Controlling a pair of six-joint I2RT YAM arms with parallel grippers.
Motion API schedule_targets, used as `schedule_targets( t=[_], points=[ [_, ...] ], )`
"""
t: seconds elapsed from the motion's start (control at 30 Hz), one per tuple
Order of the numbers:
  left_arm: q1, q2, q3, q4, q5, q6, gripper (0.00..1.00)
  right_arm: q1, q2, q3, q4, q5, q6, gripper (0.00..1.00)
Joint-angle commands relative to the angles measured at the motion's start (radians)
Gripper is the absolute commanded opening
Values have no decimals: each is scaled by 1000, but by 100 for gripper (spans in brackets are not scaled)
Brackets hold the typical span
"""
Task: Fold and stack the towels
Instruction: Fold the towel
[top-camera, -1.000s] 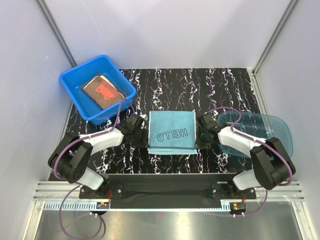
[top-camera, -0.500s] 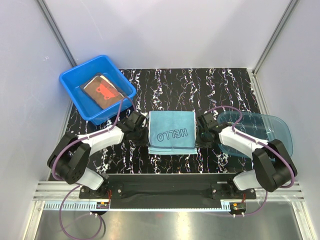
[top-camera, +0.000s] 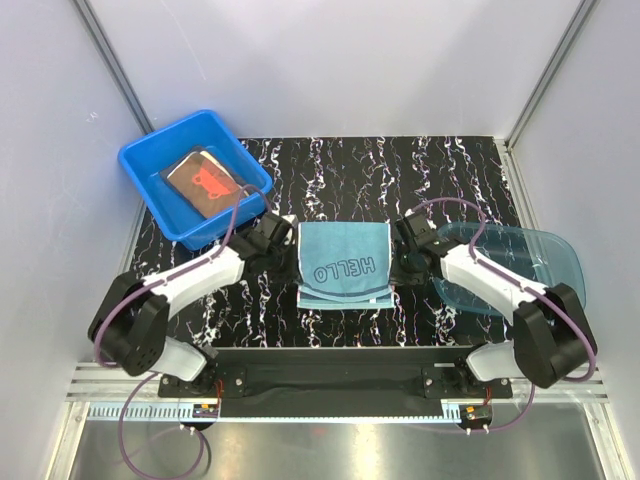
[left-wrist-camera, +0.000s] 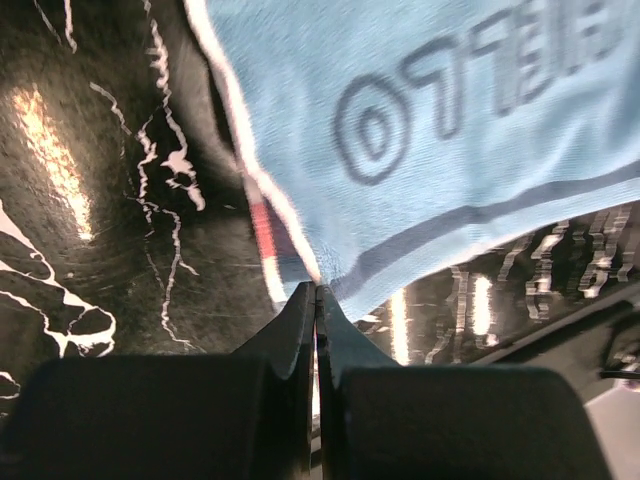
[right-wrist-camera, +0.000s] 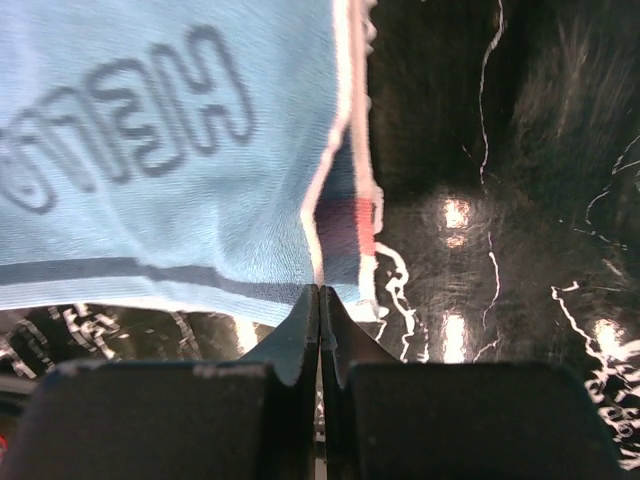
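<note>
Lifted toward twelve o'clock since before, the blue towel (top-camera: 343, 262) hung by its near corners; I saw left jaws and right jaws pinching them.

Robotics lab test cell. Plain pale panel walls (top-camera: 340, 60) on three sides, joined by aluminium profile struts (top-camera: 108, 62). Black marble-pattern table (top-camera: 420, 170) fills enclosure. Left arm (top-camera: 190, 283) and right arm (top-camera: 490, 283) bolted to black crossbar (top-camera: 330, 365) at table's near edge; slotted aluminium rail (top-camera: 110, 380) alongside. Purple cables (top-camera: 122, 440) loop around arm bases. Staged props: blue tub (top-camera: 165, 133) at far-left corner, translucent teal bowl (top-camera: 545, 250) at right edge, light blue towel (top-camera: 345, 262) mid-table.
</note>
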Motion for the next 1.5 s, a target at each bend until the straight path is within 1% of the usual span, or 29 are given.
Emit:
schedule_targets(
  t=[0.0, 0.07, 0.2, 0.3, 0.33, 0.5, 0.7, 0.73, 0.77, 0.83, 0.9, 1.03, 1.17, 1.27, 1.47],
  points=[
    [-21, -76, 27, -18, 1, -38, 0, 9, -64, 69, -83, 24, -43, 0],
    [-34, -84, -25, 11, -7, -52, 0, 9, -75, 38, -91, 25, -45, 0],
    [-54, -50, -130, 68, -18, -59, 0, 9, -99, -69, -13, 12, -13, 0],
    [-59, -29, -164, 107, -38, -61, 0, 9, -113, -121, 14, 35, -2, 0],
    [-61, -19, -177, 127, -22, -58, 0, 7, -113, -135, 17, 39, 0, 0],
    [-73, -4, -182, 134, -38, -56, 0, 7, -84, -140, 23, 44, 9, 0],
    [-73, -64, -73, 10, -68, -27, 0, 9, -124, -39, -46, 35, -11, 0],
    [-71, -58, -67, 3, -67, -23, 0, 9, -118, -25, -54, 12, -7, 10],
    [-71, -53, -64, 5, -67, -16, 0, 9, -106, -20, -61, 12, -7, 15],
    [-73, -26, -78, 20, -61, -13, 0, 9, -70, -32, -63, 13, 12, 23],
    [-71, -6, -98, 49, -55, -16, 0, 10, -67, -64, -25, 13, 33, 27],
    [-73, 21, -125, 94, -24, -29, 0, 20, -66, -83, -3, 12, 64, 28],
    [-71, 27, -131, 103, -22, -29, 0, 32, -50, -95, 11, 12, 72, 24],
    [-73, 25, -134, 112, -21, -33, 0, 40, -43, -104, 20, 12, 78, 24],
    [-73, 25, -141, 115, -19, -35, 0, 64, -32, -101, 9, 12, 96, 26]
  ],
)
